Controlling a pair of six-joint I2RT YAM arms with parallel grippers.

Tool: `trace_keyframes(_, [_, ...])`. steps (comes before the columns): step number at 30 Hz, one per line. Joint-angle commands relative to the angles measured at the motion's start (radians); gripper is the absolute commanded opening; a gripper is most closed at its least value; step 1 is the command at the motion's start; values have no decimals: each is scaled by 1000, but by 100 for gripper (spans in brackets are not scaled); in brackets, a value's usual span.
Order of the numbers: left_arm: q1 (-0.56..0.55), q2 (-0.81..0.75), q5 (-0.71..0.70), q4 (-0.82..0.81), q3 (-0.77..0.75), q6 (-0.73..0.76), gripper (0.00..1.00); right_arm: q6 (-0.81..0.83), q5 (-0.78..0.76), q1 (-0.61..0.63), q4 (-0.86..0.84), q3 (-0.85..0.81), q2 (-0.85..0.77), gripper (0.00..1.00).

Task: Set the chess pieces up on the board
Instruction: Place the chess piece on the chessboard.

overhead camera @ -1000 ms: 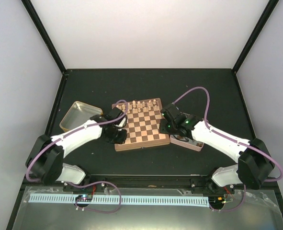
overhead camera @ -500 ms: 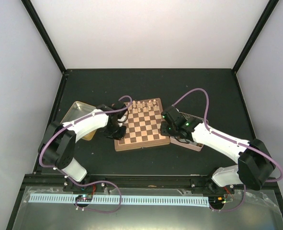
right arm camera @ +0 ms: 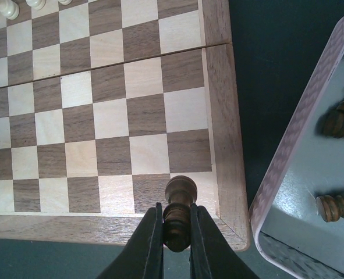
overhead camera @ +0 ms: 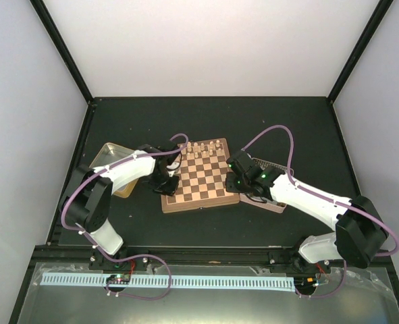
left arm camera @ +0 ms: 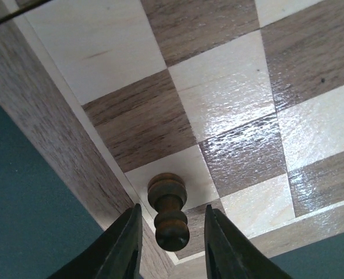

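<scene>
As right jaws pinch one piece (right arm camera: 180, 195), left jaws loosely straddle a corner pawn (left arm camera: 169, 212).

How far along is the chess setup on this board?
Done: several pale cream wooden chessmen stand along the far edge of the square wooden chessboard. In hand: the right fingers clamp a dark brown wooden piece at its near edge; another dark piece stands between the open left fingers. Left: more dark pieces lie in the pink-rimmed tray.
</scene>
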State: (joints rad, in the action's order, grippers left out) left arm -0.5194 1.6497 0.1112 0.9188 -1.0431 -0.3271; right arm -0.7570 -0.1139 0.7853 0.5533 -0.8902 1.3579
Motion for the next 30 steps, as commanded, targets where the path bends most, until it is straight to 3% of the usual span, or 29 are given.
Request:
trace_keyframes(1, [6,-12,14,4,-19,13,34,6,-12,12,-20,2,-22,3])
trace_keyframes(9, [9,-24,-20,-28,-15,-8,28,2,-19,19,-22,3,-17,3])
trace_keyframes(23, [12,-19,-33,-65,-27,-13,31,35,-16,65,-42,-21,41,3])
trace_keyframes(30, [16,-200,-106,-67,18,-62,42,73,-33,160,-81,-77,133,3])
